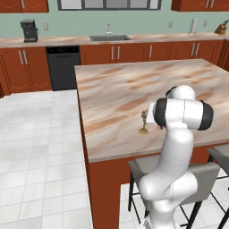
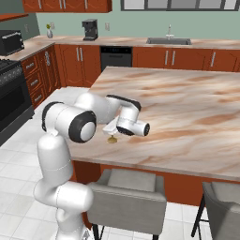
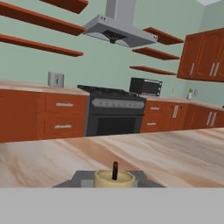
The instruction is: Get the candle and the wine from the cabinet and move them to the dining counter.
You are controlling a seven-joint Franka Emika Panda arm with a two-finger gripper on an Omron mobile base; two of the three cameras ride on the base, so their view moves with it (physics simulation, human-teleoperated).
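On the bench (image 1: 134, 89), near its edge on the arm's side, the candle (image 1: 144, 123) is standing upright in its brass holder, with the round base resting on the marbled top. The jaws are pressing together on the candle, pinching it just above the holder, and the gripper (image 2: 112, 130) is reaching out level over the bench from the side. From the right base view only the small gold base is showing under the hand. Through the hand view, the cream top of the candle (image 3: 114, 178) with its dark wick is sitting just in front of the camera, and the bench (image 3: 166, 153) is stretching away behind it. Behind the bench, a black stove (image 3: 114, 111) is standing between red-brown drawers, a grey hood (image 3: 119, 31) is hanging above it, and the wooden shelves (image 3: 41, 30) are running along the green wall on both sides of the hood.
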